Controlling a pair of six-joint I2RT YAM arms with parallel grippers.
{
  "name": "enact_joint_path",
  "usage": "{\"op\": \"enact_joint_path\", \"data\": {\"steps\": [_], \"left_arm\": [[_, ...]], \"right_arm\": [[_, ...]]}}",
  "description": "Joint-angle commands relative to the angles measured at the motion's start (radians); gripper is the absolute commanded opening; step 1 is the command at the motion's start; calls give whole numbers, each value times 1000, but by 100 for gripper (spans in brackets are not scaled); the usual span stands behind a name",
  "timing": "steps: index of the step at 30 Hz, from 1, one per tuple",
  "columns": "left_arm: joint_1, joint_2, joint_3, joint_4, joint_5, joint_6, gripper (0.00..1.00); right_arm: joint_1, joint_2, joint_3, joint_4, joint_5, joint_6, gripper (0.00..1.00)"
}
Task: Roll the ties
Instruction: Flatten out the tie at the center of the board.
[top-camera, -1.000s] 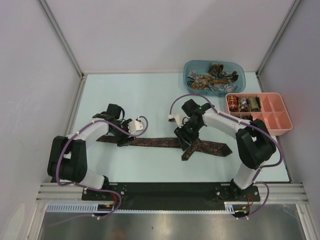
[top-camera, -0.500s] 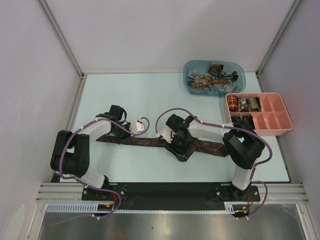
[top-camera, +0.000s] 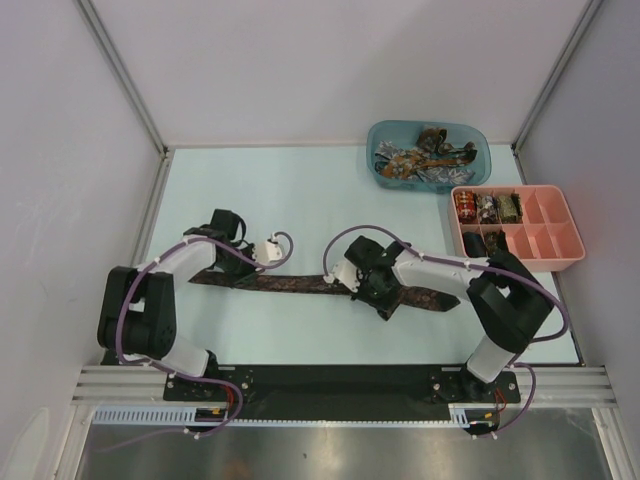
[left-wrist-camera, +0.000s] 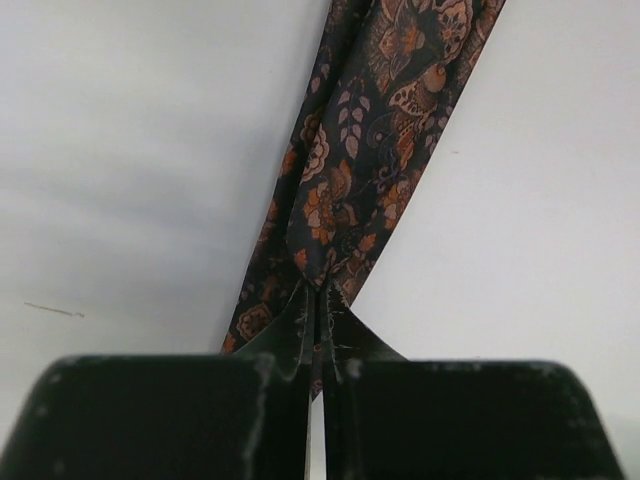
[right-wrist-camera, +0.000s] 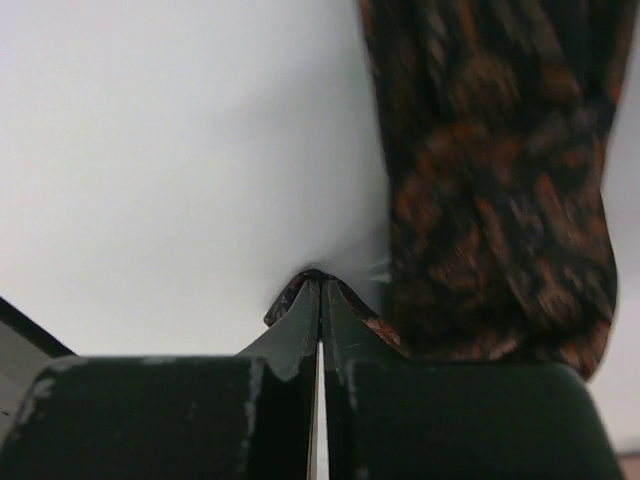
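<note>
Brown cloth with an orange pattern stretches across the near half of the bench (top-camera: 300, 200). It is one tie (top-camera: 300, 284), lying almost flat, running from beside the left arm to a pointed wide end at the right, near the pink tray (top-camera: 575, 262).

The left pincer (left-wrist-camera: 318, 300) is closed on the narrow part of the tie. Its wrist view shows both jaws pressed together with cloth pinched between them, and the rest of the tie running away over the bench. The right pincer (right-wrist-camera: 318, 285) is closed too, nipping an edge of the wider part. In the top view a doubled-over flap sticks out there toward the near edge.

I judge this tie to be at the very start of its roll. It is gripped in two places and folded once at most, with no coil formed.

Some of the task is already done. Three rolled ties (top-camera: 487, 208) sit side by side in the far-left compartments of the tray. Something dark fills the compartment just nearer than the leftmost of them; it may be another, but it is too small to tell. The compartment just right of it also holds a dark rolled tie. The other compartments show only pink.

The blue tub (top-camera: 484, 160) at the far right holds a tangled heap of loose ties (top-camera: 425, 155), which I cannot count. With that heap waiting and this tie unrolled, the task looks less than half done.
</note>
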Motion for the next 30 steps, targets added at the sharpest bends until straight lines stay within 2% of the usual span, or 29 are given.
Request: {"op": "enact_joint_path", "data": {"steps": [1, 7, 10, 12, 13, 14, 18, 20, 22, 30], "left_arm": [[16, -60, 12, -30, -4, 44, 0], [17, -96, 2, -33, -4, 58, 0], [19, -92, -8, -26, -30, 77, 0], [23, -89, -15, -24, -47, 96, 0], [23, -87, -17, -22, -53, 99, 1], [23, -84, -21, -18, -58, 107, 2], [25, -80, -32, -15, -81, 133, 4], [23, -80, -43, -7, -99, 146, 4], [23, -78, -49, -3, -116, 159, 3], [34, -116, -117, 39, -150, 278, 0]], "right_arm": [[-94, -99, -23, -78, 73, -53, 0], [-289, -182, 1, -139, -49, -83, 0], [-405, -161, 18, -179, -104, -99, 0], [-482, -141, 29, -202, -124, -105, 10], [-504, -135, 30, -217, -131, -108, 22], [-557, -130, 43, -224, -135, -110, 26], [-683, -142, 75, -260, -174, -133, 34], [-709, -158, 72, -267, -180, -159, 36], [-717, -179, 50, -262, -175, -172, 43], [-708, -175, -38, -161, -135, -169, 45]]}}
